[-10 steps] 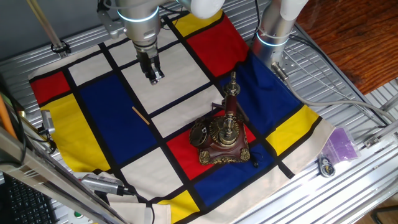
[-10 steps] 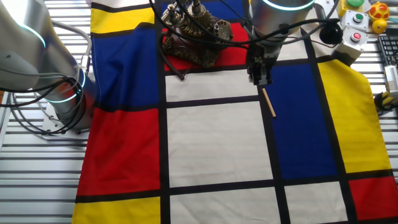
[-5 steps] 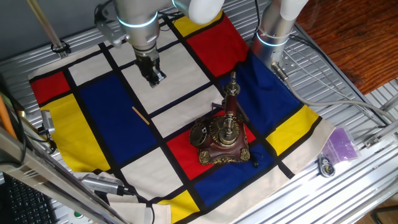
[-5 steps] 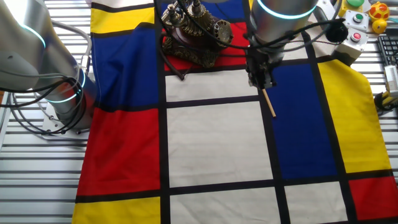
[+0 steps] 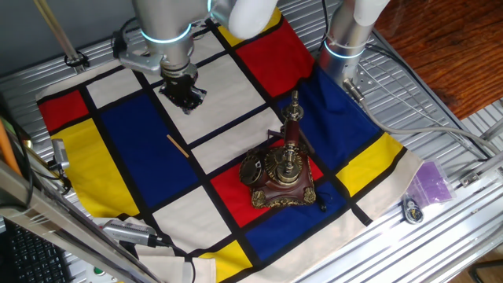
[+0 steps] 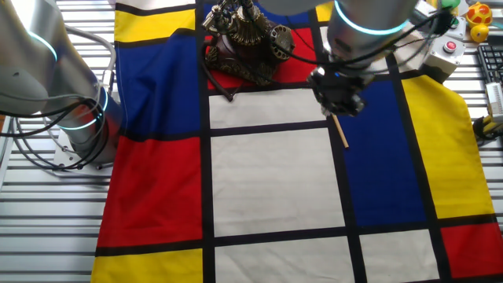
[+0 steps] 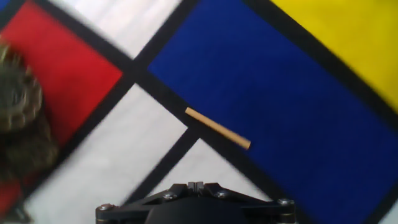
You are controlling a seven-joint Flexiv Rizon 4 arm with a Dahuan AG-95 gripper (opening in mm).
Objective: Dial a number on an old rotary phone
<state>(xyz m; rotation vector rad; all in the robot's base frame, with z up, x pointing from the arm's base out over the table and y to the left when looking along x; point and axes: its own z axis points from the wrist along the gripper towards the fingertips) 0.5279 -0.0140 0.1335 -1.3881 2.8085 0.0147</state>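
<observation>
The hand (image 5: 185,101) hung above the surface (image 5: 440,118), a ribbed metal table draped with a smooth cloth (image 5: 118,141) printed in red, blue, yellow and white rectangles split by black bands. Its fingers were closed: in both fixed views they were a dark cluster, but the hand view showed them meeting at its lower edge. It gripped nothing that could be seen.

One thin wooden stick (image 7: 217,128), straight, pale and round-sectioned, lay flat on the cloth just ahead of the hand in the hand view, along the edge of a black band between a blue panel and a white one.

One old rotary phone (image 5: 281,174) stood well apart from the hand, off to its side on a red panel: a dark red-brown square base with scrolled brass trim, a dark round dial (image 5: 253,170) and an upright brass-and-black handset (image 5: 292,118). In the hand view only a blurred, ornate brassy edge of it showed at the left margin.
</observation>
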